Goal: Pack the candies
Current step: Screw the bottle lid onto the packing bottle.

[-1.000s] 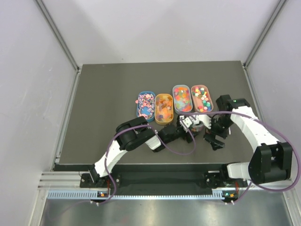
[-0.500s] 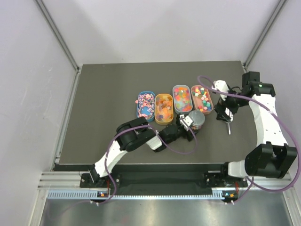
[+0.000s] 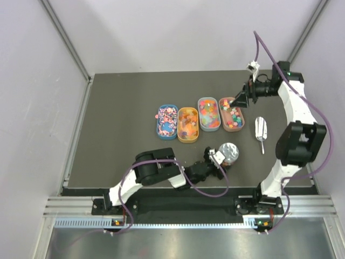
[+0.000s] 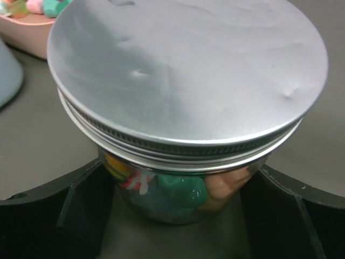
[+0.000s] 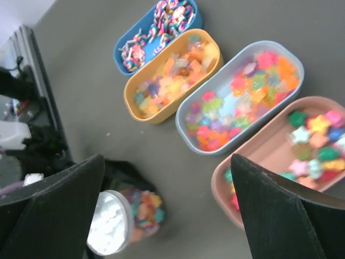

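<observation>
The candies fill four oval trays in a row: blue (image 3: 167,120), yellow (image 3: 188,124), grey (image 3: 208,113) and pink (image 3: 237,115). More candies (image 4: 183,189) show through the clear jar (image 3: 228,153) under its silver lid (image 4: 183,70). My left gripper (image 3: 220,158) is shut on that jar, one finger on each side (image 4: 180,168). My right gripper (image 3: 237,101) hangs open and empty over the pink tray (image 5: 226,186), its fingers (image 5: 167,162) framing the grey tray (image 5: 242,97), the yellow tray (image 5: 172,75) and the jar (image 5: 135,216) below.
A silver metal scoop (image 3: 260,128) lies on the dark table right of the pink tray. The blue tray (image 5: 156,27) is the farthest left. The right arm's cable (image 3: 264,48) loops high at the back right.
My right arm has swung up and back from beside the jar to above the pink tray. The left gripper has drawn the jar toward the near edge.
</observation>
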Action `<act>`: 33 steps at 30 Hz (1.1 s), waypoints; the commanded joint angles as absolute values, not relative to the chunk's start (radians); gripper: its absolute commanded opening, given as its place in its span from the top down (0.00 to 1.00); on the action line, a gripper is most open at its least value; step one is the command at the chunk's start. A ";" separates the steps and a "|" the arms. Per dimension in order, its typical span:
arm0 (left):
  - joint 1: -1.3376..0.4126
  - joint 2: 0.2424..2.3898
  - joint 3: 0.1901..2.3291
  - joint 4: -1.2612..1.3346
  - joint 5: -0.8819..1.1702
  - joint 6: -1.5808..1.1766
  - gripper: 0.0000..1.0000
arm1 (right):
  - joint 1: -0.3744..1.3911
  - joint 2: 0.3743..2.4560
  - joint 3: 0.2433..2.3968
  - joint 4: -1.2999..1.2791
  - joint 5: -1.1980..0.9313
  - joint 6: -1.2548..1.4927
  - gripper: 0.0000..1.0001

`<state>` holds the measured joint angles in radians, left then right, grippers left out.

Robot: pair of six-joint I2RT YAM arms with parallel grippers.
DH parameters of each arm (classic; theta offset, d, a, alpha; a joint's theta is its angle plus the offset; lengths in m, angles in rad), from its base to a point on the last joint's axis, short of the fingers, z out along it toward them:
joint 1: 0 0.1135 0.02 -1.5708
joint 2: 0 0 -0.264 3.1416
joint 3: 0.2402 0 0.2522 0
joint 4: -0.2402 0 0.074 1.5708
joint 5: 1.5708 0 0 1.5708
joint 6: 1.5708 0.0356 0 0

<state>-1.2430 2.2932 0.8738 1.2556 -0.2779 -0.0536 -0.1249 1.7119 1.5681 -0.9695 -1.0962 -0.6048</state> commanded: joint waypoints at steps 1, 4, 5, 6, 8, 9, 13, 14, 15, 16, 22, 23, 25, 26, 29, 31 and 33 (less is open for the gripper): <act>-1.285 2.487 0.756 0.581 -0.218 -0.101 1.00 | -0.069 1.854 1.906 -1.412 -1.163 -0.909 0.00; -1.293 2.468 0.742 0.595 -0.199 -0.083 1.00 | -0.043 1.812 1.967 -1.321 -1.089 -0.959 0.00; -1.295 2.465 0.738 0.595 -0.192 -0.081 1.00 | -0.029 1.724 1.918 -1.231 -1.004 -0.944 0.00; -1.293 2.464 0.739 0.586 -0.174 -0.075 1.00 | -0.012 1.676 1.864 -1.116 -0.953 -0.978 0.00; -1.292 2.467 0.752 0.566 -0.163 -0.052 1.00 | 0.047 1.556 1.703 -1.042 -0.828 -1.165 0.00; -1.290 2.468 0.753 0.565 -0.163 -0.048 1.00 | 0.066 1.528 1.656 -1.028 -0.793 -1.233 0.00; -1.284 2.467 0.773 0.519 -0.156 -0.020 1.00 | 0.092 1.532 1.628 -1.154 -0.784 -1.365 0.00; -1.278 2.461 0.770 0.525 -0.160 -0.009 1.00 | 0.110 1.581 1.664 -1.261 -0.741 -1.569 0.01; -1.270 2.456 0.770 0.528 -0.156 -0.006 1.00 | 0.129 1.594 1.683 -1.317 -0.706 -1.641 0.05; -1.266 2.456 0.773 0.523 -0.160 0.023 1.00 | 0.144 1.597 1.663 -1.350 -0.674 -1.701 0.09; -1.256 2.480 0.804 0.508 -0.140 0.046 1.00 | 0.173 1.511 1.436 -1.471 -0.480 -2.069 0.10; -1.256 2.482 0.805 0.499 -0.132 0.045 1.00 | 0.184 1.493 1.415 -1.476 -0.459 -2.078 0.10; -1.256 2.494 0.813 0.483 -0.121 0.040 1.00 | 0.202 1.444 1.299 -1.474 -0.414 -2.167 0.10; -1.256 2.497 0.815 0.477 -0.115 0.034 1.00 | 0.207 1.395 1.263 -1.477 -0.388 -2.245 0.10; -1.258 2.510 0.818 0.474 -0.101 0.022 1.00 | 0.235 1.318 1.169 -1.477 -0.356 -2.334 0.10; -1.261 2.514 0.824 0.465 -0.097 0.017 1.00 | 0.259 1.293 1.137 -1.479 -0.353 -2.367 0.09; -1.262 2.516 0.825 0.462 -0.097 0.008 1.00 | 0.279 1.279 1.128 -1.479 -0.345 -2.370 0.10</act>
